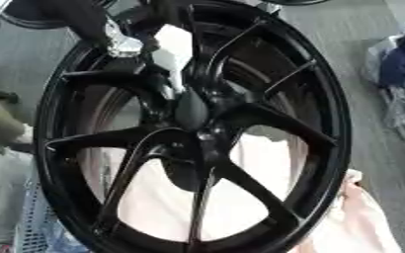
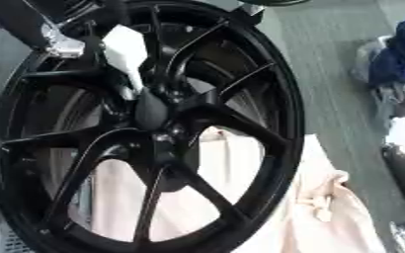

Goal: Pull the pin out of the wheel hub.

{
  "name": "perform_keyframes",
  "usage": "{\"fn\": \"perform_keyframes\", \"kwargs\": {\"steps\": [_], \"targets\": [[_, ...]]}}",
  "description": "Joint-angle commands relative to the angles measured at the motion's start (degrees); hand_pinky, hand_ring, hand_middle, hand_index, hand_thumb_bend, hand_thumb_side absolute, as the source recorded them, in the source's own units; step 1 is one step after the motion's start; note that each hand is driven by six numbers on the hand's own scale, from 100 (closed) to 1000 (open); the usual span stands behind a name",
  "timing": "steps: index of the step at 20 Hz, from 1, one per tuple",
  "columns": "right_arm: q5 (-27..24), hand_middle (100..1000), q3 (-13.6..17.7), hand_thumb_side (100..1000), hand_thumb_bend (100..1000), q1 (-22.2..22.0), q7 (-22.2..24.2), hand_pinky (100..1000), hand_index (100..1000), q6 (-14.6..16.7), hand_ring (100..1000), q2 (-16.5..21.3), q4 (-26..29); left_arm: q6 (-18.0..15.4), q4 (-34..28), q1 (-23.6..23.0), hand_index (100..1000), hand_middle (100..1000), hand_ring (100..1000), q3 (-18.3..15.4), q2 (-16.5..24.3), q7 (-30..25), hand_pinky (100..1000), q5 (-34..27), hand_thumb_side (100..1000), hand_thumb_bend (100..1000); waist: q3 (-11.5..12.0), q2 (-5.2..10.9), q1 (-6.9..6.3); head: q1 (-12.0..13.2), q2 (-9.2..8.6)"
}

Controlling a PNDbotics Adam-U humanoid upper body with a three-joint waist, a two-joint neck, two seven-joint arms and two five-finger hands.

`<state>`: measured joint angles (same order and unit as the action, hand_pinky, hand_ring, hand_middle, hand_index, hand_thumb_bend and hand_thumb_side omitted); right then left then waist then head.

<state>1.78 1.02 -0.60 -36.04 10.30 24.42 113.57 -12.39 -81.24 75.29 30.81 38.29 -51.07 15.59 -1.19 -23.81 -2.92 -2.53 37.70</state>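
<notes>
One black-and-silver robot hand (image 1: 145, 42), fingers apparently curled on a pale, rigid-looking pin (image 1: 173, 52) beside the large glossy black spoked wheel hub (image 1: 193, 111), is judged best placed on the pin's wide outer end.

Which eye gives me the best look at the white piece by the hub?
The left eye view. There the white piece sits nearer the middle of the frame, above the hub, with the left robot hand beside it. The right eye view shows the same piece nearer the top left, the hand partly cut by the frame edge.
</notes>
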Motion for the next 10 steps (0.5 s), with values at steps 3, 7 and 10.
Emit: {"fn": "perform_keyframes", "kwargs": {"steps": [3, 7, 10], "targets": [[-0.6, 625, -0.2, 387, 100, 0.2, 0.3, 590, 746, -0.2, 710, 0.1, 1.0, -1.1, -0.6, 1.9, 879, 815, 860, -0.4, 0.7, -0.9, 865, -1.0, 605, 226, -0.1, 0.62, 0.12, 0.3, -0.31], [-0.7, 625, -0.4, 397, 100, 0.4, 0.4, 589, 746, -0.5, 709, -0.2, 1.0, -0.8, -0.5, 2.0, 882, 824, 873, 1.2, 0.8, -0.9, 878, -2.7, 703, 327, 0.1, 0.2, 0.0, 0.4, -0.09], [-0.8, 623, -0.7, 404, 100, 0.7, 0.5, 588, 745, -0.7, 708, -0.5, 1.0, -1.0, -0.4, 2.1, 885, 828, 890, 1.6, 0.6, -0.9, 886, -2.8, 675, 382, 0.2, -0.12, -0.04, 0.4, -0.13]]}}
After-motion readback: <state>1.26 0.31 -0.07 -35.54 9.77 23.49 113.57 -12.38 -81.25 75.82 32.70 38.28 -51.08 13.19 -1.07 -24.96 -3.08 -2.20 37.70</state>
